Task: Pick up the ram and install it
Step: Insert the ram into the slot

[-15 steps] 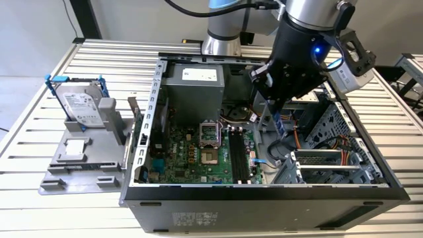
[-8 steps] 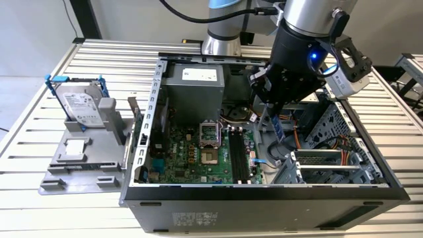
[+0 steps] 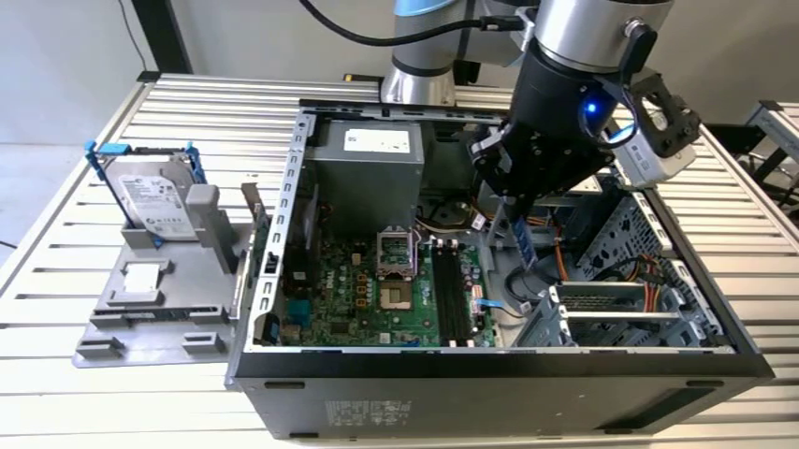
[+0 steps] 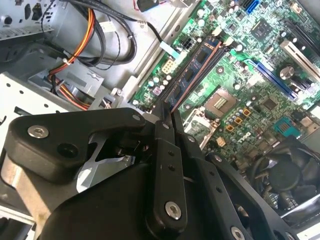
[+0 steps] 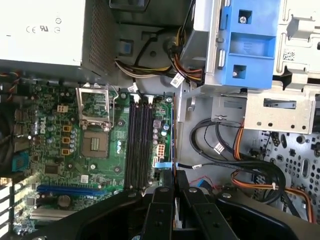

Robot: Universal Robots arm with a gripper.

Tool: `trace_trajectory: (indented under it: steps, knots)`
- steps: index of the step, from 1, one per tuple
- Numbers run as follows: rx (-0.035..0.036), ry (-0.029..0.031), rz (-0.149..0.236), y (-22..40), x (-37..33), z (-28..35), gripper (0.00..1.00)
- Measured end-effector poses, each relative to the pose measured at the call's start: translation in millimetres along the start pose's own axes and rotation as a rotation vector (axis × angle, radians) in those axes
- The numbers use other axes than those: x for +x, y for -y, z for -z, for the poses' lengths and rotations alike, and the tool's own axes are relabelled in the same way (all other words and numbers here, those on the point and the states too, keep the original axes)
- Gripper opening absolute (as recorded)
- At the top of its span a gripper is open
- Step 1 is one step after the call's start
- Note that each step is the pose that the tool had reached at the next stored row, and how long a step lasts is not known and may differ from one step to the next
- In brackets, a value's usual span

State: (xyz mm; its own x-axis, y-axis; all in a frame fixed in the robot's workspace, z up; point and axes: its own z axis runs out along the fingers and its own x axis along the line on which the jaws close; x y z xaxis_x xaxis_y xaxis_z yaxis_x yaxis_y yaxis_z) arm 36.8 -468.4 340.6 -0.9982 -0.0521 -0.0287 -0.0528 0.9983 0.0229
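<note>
The exterior view looks down slantwise from well off at the whole open computer case [image 3: 500,393]. Both wrist views sit close behind the gripper [image 4: 167,109] [image 5: 174,176], facing the motherboard [image 5: 100,150], which all three share.

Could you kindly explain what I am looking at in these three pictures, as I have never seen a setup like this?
This is a robot arm over an open computer case on a slatted table. The exterior view looks from off the arm; both wrist views ride on it, looking past the black gripper. The gripper is shut on the ram, a slim stick, held above the motherboard beside its long black slots. A hard drive stands at the exterior view's left.
</note>
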Motion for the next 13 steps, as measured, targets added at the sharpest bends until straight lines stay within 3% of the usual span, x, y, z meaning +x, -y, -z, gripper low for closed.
trace_trajectory:
  steps: [13]
  knots:
    - [0.0017,0.0007,-0.032,-0.3,6.1,-23.3,0.0]
